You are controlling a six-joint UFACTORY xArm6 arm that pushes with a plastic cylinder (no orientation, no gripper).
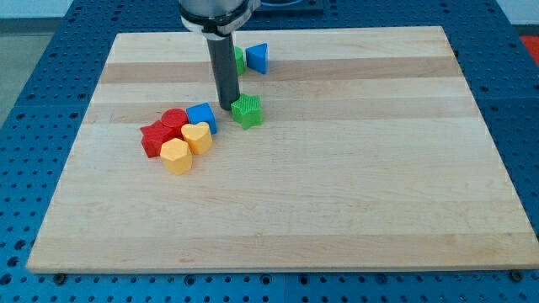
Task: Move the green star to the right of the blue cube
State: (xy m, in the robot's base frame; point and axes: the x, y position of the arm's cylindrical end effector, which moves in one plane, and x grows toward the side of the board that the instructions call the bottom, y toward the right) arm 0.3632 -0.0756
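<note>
The green star (248,111) lies on the wooden board (337,185), just right of the blue cube (202,117), with a small gap between them. My tip (227,105) stands at the star's upper left edge, between the star and the cube, touching or nearly touching the star. The rod rises straight up to the view's top.
A cluster lies left of the blue cube: a red cylinder (174,120), a red star (155,139), a yellow heart (198,135) and a yellow hexagon (176,156). Behind the rod at the top are a green block (239,60), partly hidden, and a blue block (258,57).
</note>
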